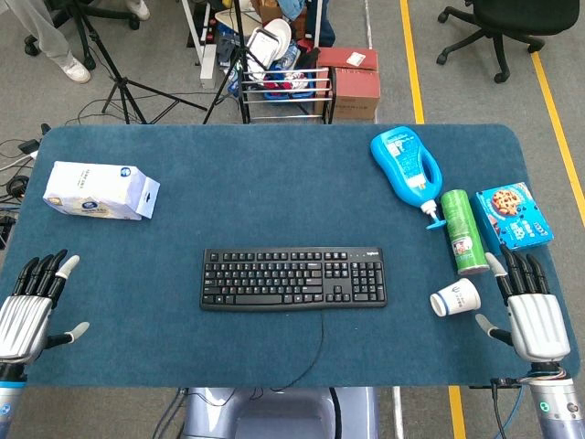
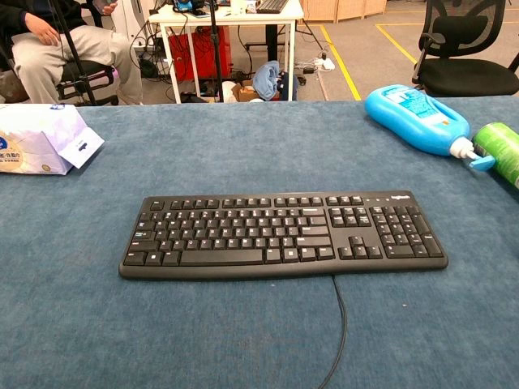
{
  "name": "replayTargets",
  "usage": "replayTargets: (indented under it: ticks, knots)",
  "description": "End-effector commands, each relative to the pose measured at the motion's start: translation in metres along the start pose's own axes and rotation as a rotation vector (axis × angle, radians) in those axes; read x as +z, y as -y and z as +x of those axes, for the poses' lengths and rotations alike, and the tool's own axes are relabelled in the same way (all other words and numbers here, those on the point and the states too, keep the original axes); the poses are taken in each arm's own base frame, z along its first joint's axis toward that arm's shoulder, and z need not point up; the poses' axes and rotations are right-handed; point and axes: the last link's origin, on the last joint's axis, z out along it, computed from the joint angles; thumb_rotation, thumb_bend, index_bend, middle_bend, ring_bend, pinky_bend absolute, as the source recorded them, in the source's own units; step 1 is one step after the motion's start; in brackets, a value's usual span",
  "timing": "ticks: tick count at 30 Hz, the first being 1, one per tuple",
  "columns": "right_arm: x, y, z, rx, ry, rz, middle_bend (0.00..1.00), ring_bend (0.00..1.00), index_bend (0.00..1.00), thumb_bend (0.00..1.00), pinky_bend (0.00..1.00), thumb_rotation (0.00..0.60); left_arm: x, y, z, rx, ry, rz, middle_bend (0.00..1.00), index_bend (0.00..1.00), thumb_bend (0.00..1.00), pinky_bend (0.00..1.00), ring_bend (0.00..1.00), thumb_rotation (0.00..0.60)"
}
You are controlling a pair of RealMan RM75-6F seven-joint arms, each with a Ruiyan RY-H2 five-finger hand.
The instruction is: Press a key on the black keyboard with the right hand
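Note:
The black keyboard [image 1: 292, 278] [image 2: 282, 232] lies flat in the middle of the blue table, its cable running off the near edge. My right hand [image 1: 527, 308] rests near the table's front right corner, fingers spread and holding nothing, well to the right of the keyboard. My left hand [image 1: 29, 306] lies at the front left edge, also spread and empty. Neither hand shows in the chest view.
A small paper cup [image 1: 454, 297] lies on its side between keyboard and right hand. A green can [image 1: 464, 232], blue bottle [image 1: 407, 166] [image 2: 417, 119] and blue cookie box [image 1: 515, 215] sit at the right. A white tissue pack [image 1: 101, 191] [image 2: 40, 139] is far left.

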Motion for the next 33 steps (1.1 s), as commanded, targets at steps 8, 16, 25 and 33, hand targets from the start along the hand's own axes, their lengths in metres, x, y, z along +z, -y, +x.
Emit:
replayTargets:
  ticks: [8, 16, 25, 33]
  knots:
    - [0.0, 0.0, -0.001, 0.006, 0.011, -0.001, 0.0, 0.0, 0.0, 0.19, 0.0, 0.6, 0.0, 0.001, 0.002, -0.008, -0.007, 0.004, 0.0, 0.0, 0.0, 0.0, 0.0, 0.6]
    - [-0.002, 0.002, 0.005, 0.019, -0.009, 0.007, 0.0, 0.0, 0.0, 0.2, 0.0, 0.6, -0.002, -0.001, 0.006, -0.019, -0.02, -0.007, 0.0, 0.0, 0.0, 0.0, 0.0, 0.6]
    - [-0.005, 0.008, 0.008, 0.039, 0.023, 0.022, 0.0, 0.0, 0.0, 0.2, 0.0, 0.6, -0.004, -0.002, 0.009, -0.021, -0.031, -0.012, 0.0, 0.0, 0.0, 0.0, 0.0, 0.6]
    - [-0.004, 0.017, 0.018, 0.034, 0.007, 0.048, 0.32, 0.25, 0.0, 0.21, 0.18, 0.6, -0.005, -0.003, 0.011, -0.026, -0.033, -0.016, 0.0, 0.0, 0.0, 0.0, 0.0, 0.6]
